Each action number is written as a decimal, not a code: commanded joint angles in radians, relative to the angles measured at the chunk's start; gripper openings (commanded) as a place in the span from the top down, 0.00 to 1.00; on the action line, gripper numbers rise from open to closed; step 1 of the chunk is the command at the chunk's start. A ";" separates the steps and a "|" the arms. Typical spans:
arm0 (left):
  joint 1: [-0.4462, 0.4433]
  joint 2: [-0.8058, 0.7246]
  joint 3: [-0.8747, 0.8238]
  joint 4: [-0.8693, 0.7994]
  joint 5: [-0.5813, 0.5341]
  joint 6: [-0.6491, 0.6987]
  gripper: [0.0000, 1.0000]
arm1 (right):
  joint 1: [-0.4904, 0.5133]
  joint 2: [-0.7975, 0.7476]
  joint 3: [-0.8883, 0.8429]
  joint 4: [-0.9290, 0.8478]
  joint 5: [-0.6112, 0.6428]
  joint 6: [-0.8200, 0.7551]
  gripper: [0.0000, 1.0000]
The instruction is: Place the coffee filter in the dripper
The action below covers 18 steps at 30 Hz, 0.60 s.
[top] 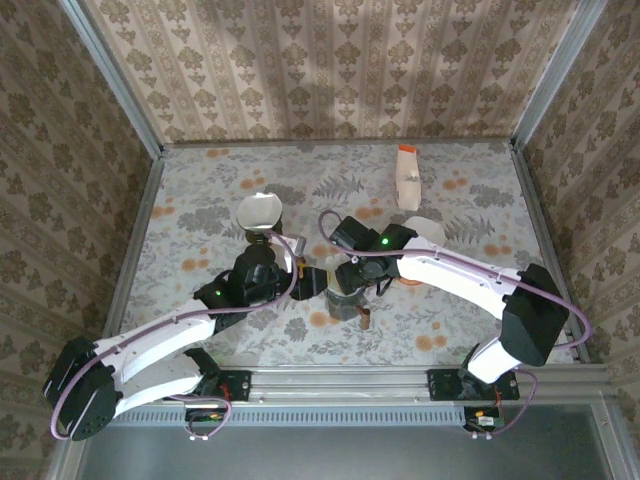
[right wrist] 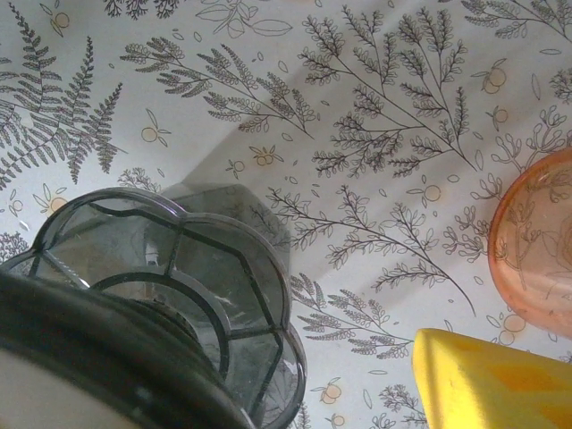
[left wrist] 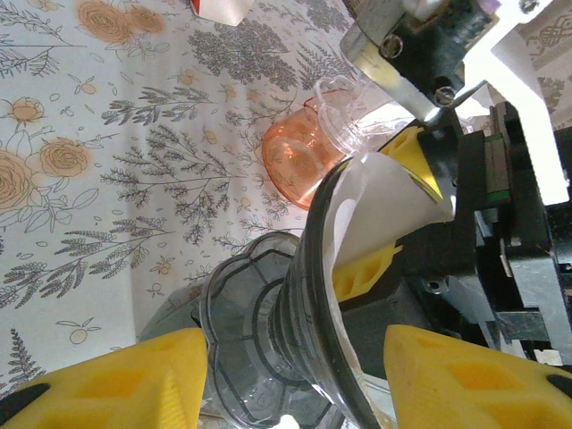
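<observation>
At the middle of the bench (left wrist: 107,179), the dripper (left wrist: 268,331) is held roughly upright by the left gripper (left wrist: 295,350), whose fingers are partly closed around its neck. Its scalloped foot points down and its mouth faces up. The right gripper (left wrist: 393,214), nearer that mouth, seems to hold the coffee filter (left wrist: 384,192) between widely set pads. The white paper cone lies partly inside the smoky, see-through dripper, along its axis.
</observation>
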 commanded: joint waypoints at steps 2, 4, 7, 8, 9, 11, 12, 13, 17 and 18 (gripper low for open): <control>0.006 0.008 -0.011 0.008 0.013 -0.006 0.44 | 0.001 0.031 0.017 -0.014 0.003 -0.013 0.27; 0.006 0.008 -0.013 0.007 0.013 -0.007 0.44 | 0.001 0.039 0.019 -0.018 0.006 -0.015 0.27; 0.006 0.008 -0.017 0.011 0.013 -0.008 0.44 | 0.003 0.044 0.013 -0.017 0.010 -0.013 0.27; 0.005 0.008 -0.017 0.012 0.013 -0.008 0.44 | 0.003 0.044 0.011 -0.018 0.012 -0.012 0.27; 0.006 0.008 -0.017 0.013 0.013 -0.008 0.44 | 0.003 0.046 0.010 -0.019 0.014 -0.012 0.27; 0.005 0.009 -0.017 0.013 0.014 -0.008 0.44 | 0.003 0.047 0.010 -0.020 0.017 -0.011 0.27; 0.006 0.009 -0.017 0.013 0.014 -0.008 0.44 | 0.004 0.047 0.009 -0.022 0.019 -0.011 0.27; 0.006 0.009 -0.017 0.014 0.014 -0.009 0.44 | 0.002 0.047 0.010 -0.022 0.021 -0.012 0.27; 0.005 0.011 -0.019 0.015 0.014 -0.010 0.44 | 0.002 0.040 0.011 -0.019 0.023 -0.012 0.27; 0.005 0.012 -0.019 0.017 0.014 -0.010 0.44 | 0.004 0.036 0.011 -0.013 0.024 -0.012 0.27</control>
